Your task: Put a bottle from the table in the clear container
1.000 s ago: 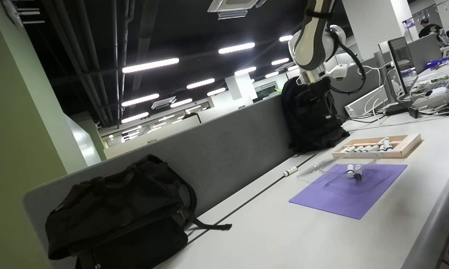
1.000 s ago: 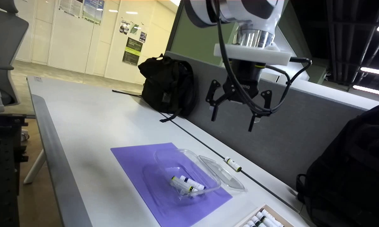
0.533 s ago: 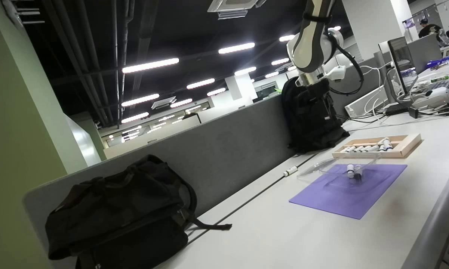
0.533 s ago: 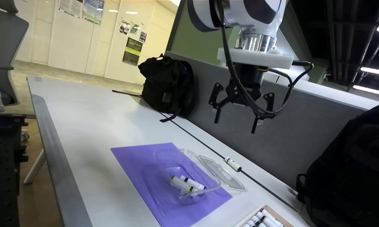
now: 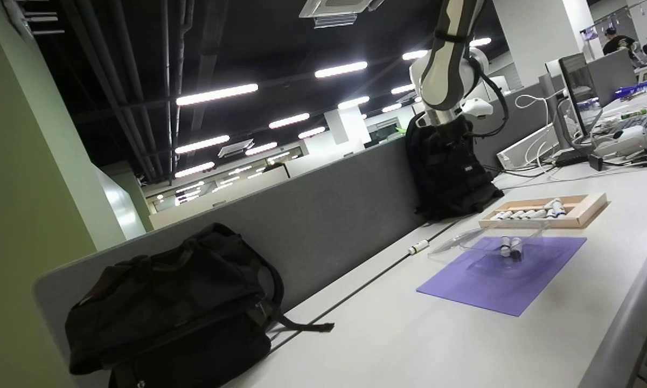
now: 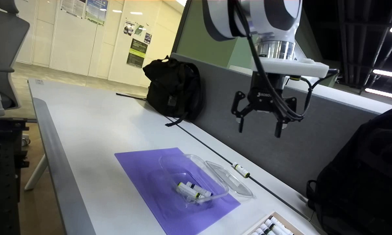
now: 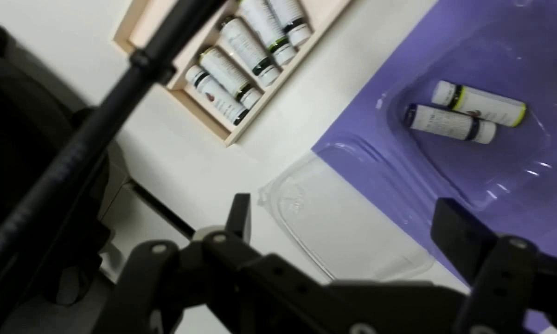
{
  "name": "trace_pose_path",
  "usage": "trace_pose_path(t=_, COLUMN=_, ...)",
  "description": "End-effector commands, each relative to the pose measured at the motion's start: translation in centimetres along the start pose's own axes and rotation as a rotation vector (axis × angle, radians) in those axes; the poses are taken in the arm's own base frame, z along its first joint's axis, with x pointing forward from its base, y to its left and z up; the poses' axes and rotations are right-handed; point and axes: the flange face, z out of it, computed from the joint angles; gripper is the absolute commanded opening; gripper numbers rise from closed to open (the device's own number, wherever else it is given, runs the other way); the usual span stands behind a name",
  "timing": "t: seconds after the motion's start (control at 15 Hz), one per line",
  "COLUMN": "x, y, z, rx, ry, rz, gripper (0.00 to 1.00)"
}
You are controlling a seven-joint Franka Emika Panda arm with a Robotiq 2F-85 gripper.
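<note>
A white bottle with a yellow band (image 6: 241, 170) lies on the pale table (image 6: 111, 124), along the dark groove near the divider, in both exterior views (image 5: 418, 247). It barely shows in the wrist view, mostly hidden by my gripper. The clear container (image 6: 182, 174) stands open on a purple sheet with two bottles lying in it; the wrist view shows the yellow-ringed bottle (image 7: 489, 105) and the dark-banded bottle (image 7: 450, 123). My gripper (image 6: 259, 133) is open and empty, raised above the table near the divider. In the wrist view its fingers stand wide apart above the container's clear lid (image 7: 343, 218).
A wooden box (image 5: 587, 211) holds several more bottles beside the container. A grey divider (image 5: 334, 215) runs along the table. Black backpacks lean on it, a near one (image 5: 178, 307) and a far one (image 5: 452, 183) behind my gripper. The purple sheet (image 6: 143, 169) lies under the container.
My gripper has moved along the divider, rightward and slightly down in an exterior view, staying open. The bottles, container and lid have not moved.
</note>
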Motion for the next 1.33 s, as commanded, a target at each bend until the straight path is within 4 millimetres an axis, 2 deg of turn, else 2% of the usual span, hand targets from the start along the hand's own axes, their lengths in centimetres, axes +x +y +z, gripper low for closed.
trace_pose_path(t=0.0, x=3.1, y=5.8, z=1.9, rx=-0.099, ry=-0.044, rz=-0.117, gripper=1.0)
trace_pose_path(t=0.2, x=5.2, y=8.9, z=3.4, rx=-0.157, ry=-0.107, rz=-0.101, gripper=1.0)
trace_pose_path(t=0.27, x=3.3, y=6.6, z=2.5, rx=-0.119, ry=-0.059, rz=-0.117, gripper=1.0)
trace_pose_path(t=0.33, x=3.8, y=7.1, z=3.1, rx=-0.122, ry=-0.065, rz=-0.118, gripper=1.0)
trace_pose_path(t=0.47, x=3.9, y=6.7, z=3.7, rx=-0.113, ry=-0.067, rz=-0.122, gripper=1.0)
trace_pose_path(t=0.93, x=3.9, y=6.7, z=3.2, rx=-0.116, ry=-0.062, rz=-0.122, gripper=1.0)
trace_pose_path(t=1.27, x=8.3, y=9.1, z=4.5, rx=-0.091, ry=0.086, rz=-0.335, gripper=1.0)
